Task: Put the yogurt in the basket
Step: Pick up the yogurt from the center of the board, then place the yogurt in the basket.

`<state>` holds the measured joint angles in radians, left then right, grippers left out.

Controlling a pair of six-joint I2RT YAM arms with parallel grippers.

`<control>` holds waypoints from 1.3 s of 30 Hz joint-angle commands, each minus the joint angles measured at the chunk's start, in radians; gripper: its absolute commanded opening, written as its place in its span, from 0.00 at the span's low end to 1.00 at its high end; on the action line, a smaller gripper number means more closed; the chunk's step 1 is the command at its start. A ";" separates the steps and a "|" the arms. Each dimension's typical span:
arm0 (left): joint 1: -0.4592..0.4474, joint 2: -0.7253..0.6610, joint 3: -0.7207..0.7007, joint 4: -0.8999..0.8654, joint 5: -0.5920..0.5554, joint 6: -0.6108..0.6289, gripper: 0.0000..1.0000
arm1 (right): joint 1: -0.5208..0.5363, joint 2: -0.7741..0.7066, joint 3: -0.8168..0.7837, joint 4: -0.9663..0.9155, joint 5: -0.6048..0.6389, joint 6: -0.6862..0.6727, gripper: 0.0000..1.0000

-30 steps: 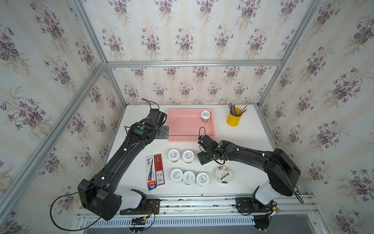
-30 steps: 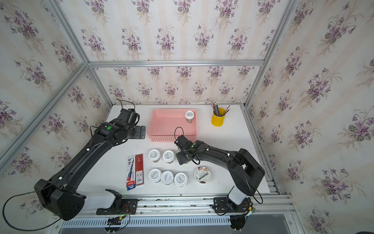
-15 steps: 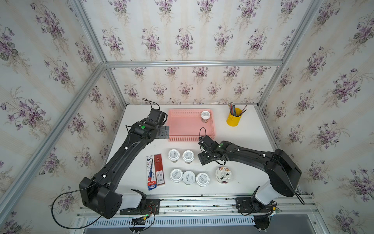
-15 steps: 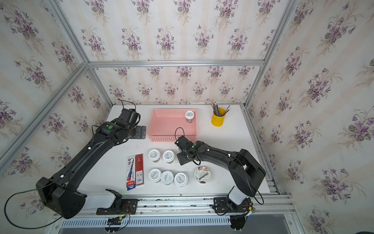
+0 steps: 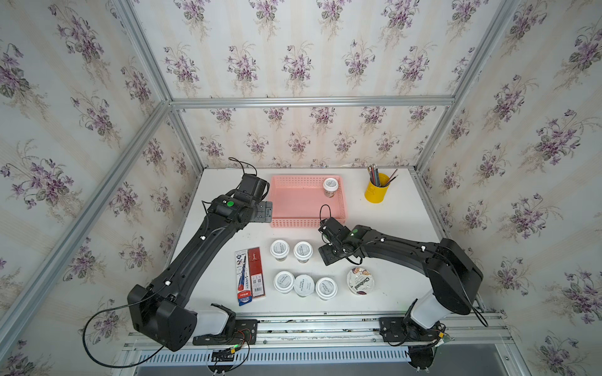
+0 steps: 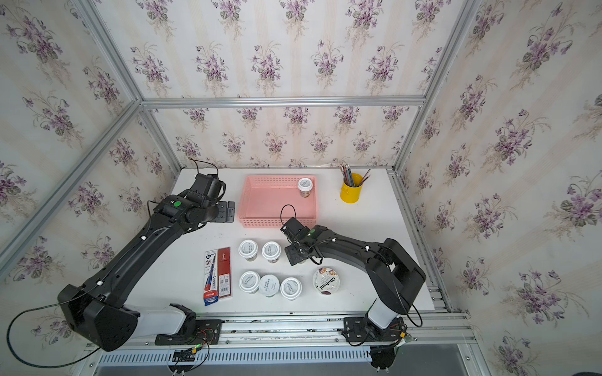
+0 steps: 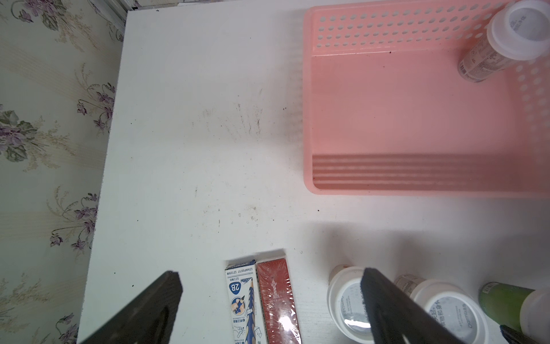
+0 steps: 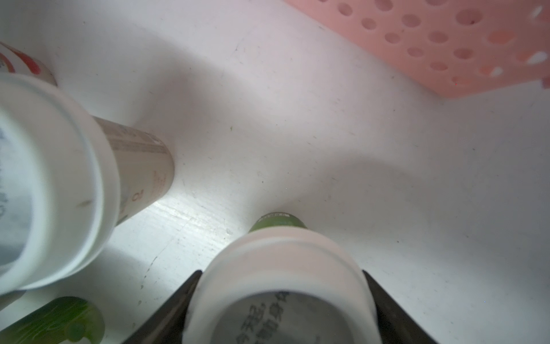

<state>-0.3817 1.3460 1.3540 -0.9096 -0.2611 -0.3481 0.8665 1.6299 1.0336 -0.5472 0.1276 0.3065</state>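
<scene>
Right gripper (image 8: 280, 272) has narrowed slightly, jaws pressing both sides of a green-sided, white-lidded yogurt cup (image 8: 279, 297) upright on the table (image 5: 391, 228), beside the near right corner of the pink basket (image 5: 306, 223); left gripper (image 7: 270, 275) gapes wide.

place: probably a robot lab cell | cues: aluminium frame (image 5: 309, 101), floral wallpaper panels (image 5: 293, 58), white table (image 5: 400, 211)

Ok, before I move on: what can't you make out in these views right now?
Green-labelled cup: the right gripper covers it in both top views. In the right wrist view its lid is blurred and cut by the frame edge, so finger contact is unclear.
Lid print on the loose cups: too small in both top views.
White-lidded cup: in the left wrist view, partly behind a finger of the left gripper and cut by the edge.
</scene>
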 commanded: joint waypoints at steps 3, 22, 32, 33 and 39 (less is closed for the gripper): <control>0.000 -0.004 0.019 -0.003 -0.013 0.009 0.99 | 0.000 -0.004 0.044 -0.055 0.016 -0.012 0.79; 0.000 0.002 0.105 -0.032 -0.006 0.002 0.99 | -0.040 0.073 0.438 -0.295 0.090 -0.094 0.79; 0.003 -0.012 0.084 0.021 -0.063 -0.017 0.99 | -0.142 0.290 0.785 -0.301 0.064 -0.165 0.79; 0.003 -0.005 0.090 0.019 -0.054 -0.017 0.99 | -0.152 0.321 0.824 -0.303 0.060 -0.171 0.79; 0.006 0.033 0.115 0.014 -0.020 0.000 0.99 | -0.217 0.489 0.989 -0.311 0.036 -0.197 0.79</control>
<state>-0.3794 1.3693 1.4616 -0.9146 -0.2977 -0.3515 0.6712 2.0640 1.9705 -0.8360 0.1783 0.1310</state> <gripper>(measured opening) 0.990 0.791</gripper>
